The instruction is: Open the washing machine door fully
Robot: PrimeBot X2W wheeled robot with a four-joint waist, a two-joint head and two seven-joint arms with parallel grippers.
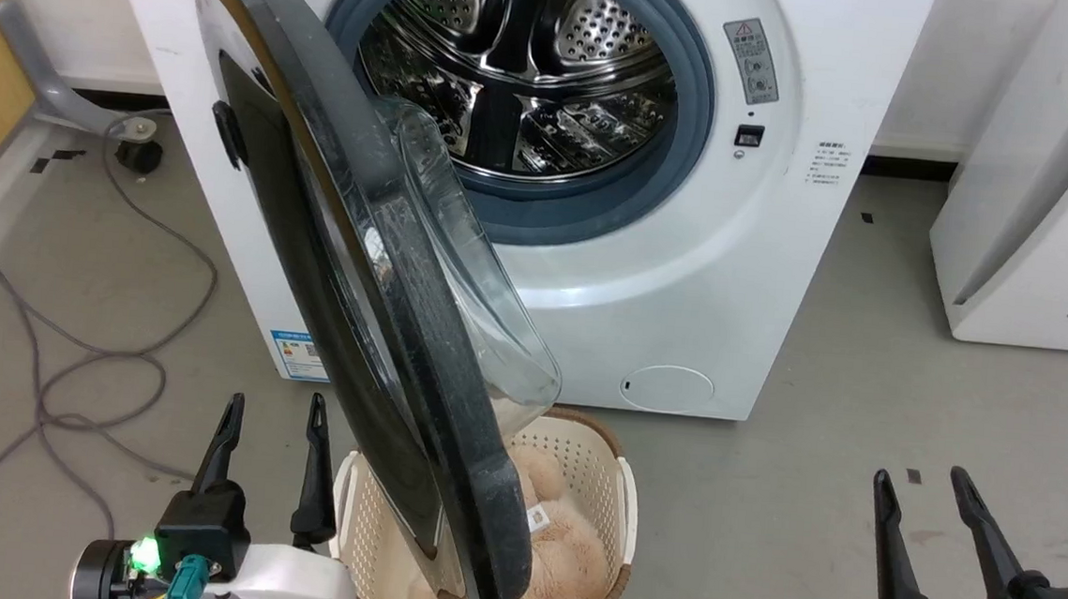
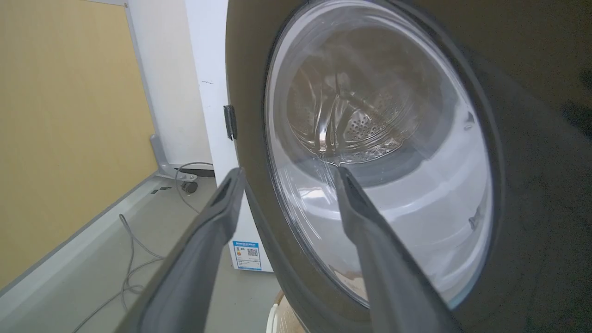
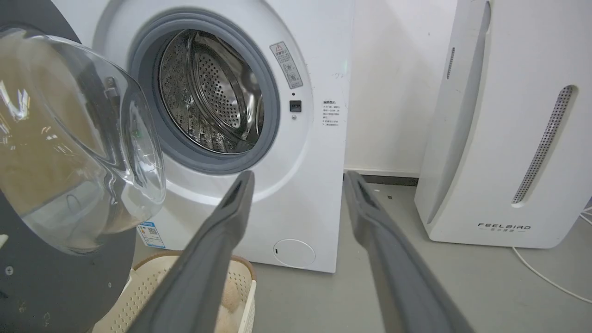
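Observation:
The white washing machine stands ahead with its steel drum exposed inside the blue-grey gasket. The washing machine door is swung out to about a right angle, seen nearly edge-on, its clear glass bowl bulging to the right. My left gripper is open at the lower left, just left of the door's outer face and apart from it. In the left wrist view the door looms close behind the open left gripper. My right gripper is open and holds nothing at the lower right, pointing at the washer.
A cream perforated basket holding a fluffy beige toy sits on the floor under the door's lower edge. A white FEELBIRD appliance stands at the right. Grey cables trail over the floor at the left beside a yellow wall.

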